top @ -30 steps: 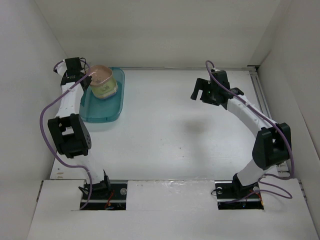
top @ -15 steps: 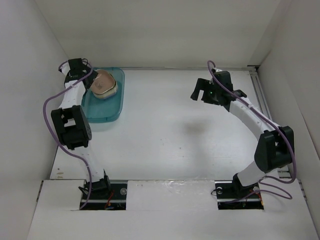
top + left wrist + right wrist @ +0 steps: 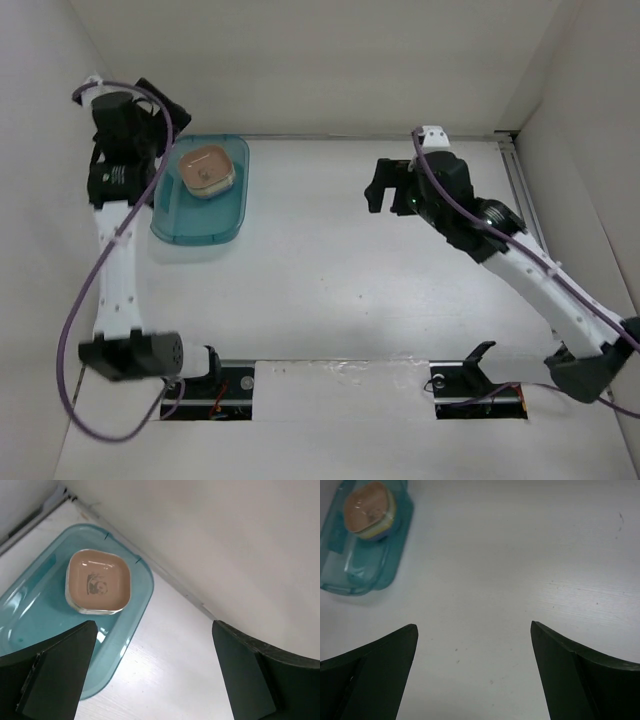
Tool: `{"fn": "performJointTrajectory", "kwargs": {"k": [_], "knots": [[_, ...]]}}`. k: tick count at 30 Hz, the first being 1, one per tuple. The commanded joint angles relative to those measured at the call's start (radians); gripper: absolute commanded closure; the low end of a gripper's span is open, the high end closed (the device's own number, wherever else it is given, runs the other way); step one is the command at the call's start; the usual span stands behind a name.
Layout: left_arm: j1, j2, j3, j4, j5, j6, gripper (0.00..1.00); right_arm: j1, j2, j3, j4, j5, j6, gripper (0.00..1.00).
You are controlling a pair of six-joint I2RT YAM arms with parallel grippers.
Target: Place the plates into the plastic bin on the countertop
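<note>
**Position of the work.** The plates (image 3: 98, 582) sat as one stack inside the plastic bin (image 3: 144, 582), at its far end. The bin rested at the far left of the countertop (image 3: 340, 260). Its long axis ran roughly from the near edge toward the back wall.

**Gripper state.**
- The left gripper (image 3: 152, 630) hung raised above the bin. Its fingers (image 3: 55, 670) were spread wide and nothing lay between them.
- The right gripper (image 3: 473, 627) was likewise spread wide and held nothing.

**Governing relation.** In the left wrist view the stack lay below the left gripper, ahead of the finger gap and off to its left. The jaws were clear of the stack and touched neither the plates nor the bin. The left arm was the nearer one. The right gripper hovered over the middle-right of the countertop, well apart from the bin, with the bin at the far left of its own view.

**Count.**
- Bins: one.
- Stacks: one.
- Top plate: one, brown, with a dark centre print.
- Below it, the right wrist view showed a yellow edge and a purple edge, so at least three plates.
- The full number in the stack could not be told.
- Plates seen on the countertop outside the bin: none in any view.

**Assessment.** Placement appeared complete or nearly so. Any further move would probably fall to the left arm.
</note>
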Motion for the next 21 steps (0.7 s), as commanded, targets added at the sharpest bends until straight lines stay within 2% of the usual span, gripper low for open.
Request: {"fn": "performJointTrajectory", "kwargs": {"k": [1,2,5,6,10,14,16,21], "knots": [[0.015,-0.253,-0.167,-0.039,0.035,0.098,0.01,0.088,-0.148,0.072,-0.164,0.232,0.009,0.00],[0.015,-0.381,-0.289,-0.019,0.035,0.121,0.01,0.131,-0.177,0.072,-0.183,0.282,0.009,0.00],[0.015,-0.567,-0.478,0.032,-0.003,0.103,0.01,0.177,-0.295,0.072,-0.260,0.363,0.023,0.00],[0.015,-0.693,-0.613,0.046,0.011,0.094,0.01,0.178,-0.327,0.044,-0.269,0.385,0.023,0.00],[0.015,-0.909,-0.810,0.058,0.037,0.081,0.01,0.178,-0.499,-0.022,-0.288,0.411,0.023,0.00],[0.015,-0.944,-0.864,0.049,0.037,0.109,0.01,0.187,-0.557,-0.022,-0.329,0.429,-0.003,0.00],[0.015,-0.944,-0.864,0.049,0.101,0.119,0.01,0.213,-0.576,-0.013,-0.338,0.450,-0.003,0.00],[0.015,-0.932,-0.887,0.095,0.123,0.120,0.01,0.213,-0.588,-0.036,-0.329,0.462,0.016,0.00]]}}
